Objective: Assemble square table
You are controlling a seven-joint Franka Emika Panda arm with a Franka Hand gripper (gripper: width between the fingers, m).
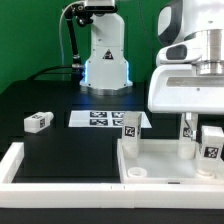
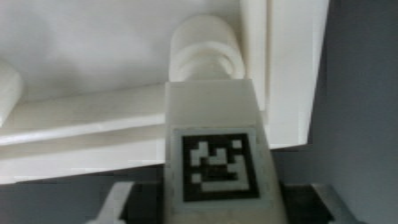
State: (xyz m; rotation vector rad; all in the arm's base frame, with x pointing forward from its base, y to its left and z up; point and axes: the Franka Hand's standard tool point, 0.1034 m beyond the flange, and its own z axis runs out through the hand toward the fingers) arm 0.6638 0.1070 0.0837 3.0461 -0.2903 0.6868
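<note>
My gripper [image 2: 214,200] is shut on a white leg block [image 2: 215,130], whose black-and-white tag faces the wrist camera. The dark fingers [image 2: 132,203] press on both of its sides. The leg's far end meets a round corner socket [image 2: 210,55] of the white square panel [image 2: 71,120], next to its raised rim. In the exterior view the gripper [image 1: 210,138] hangs over the panel [image 1: 160,160] at the exterior view's right, with the held leg [image 1: 212,146] upright. Another tagged leg [image 1: 130,126] stands at the panel's far left corner. A loose leg block [image 1: 37,121] lies on the black surface at the exterior view's left.
The marker board [image 1: 103,119] lies flat behind the panel. The robot's white base [image 1: 105,55] stands at the back centre. A long white bar [image 1: 60,178] borders the black work surface along the front, and another [image 1: 10,160] borders it at the left.
</note>
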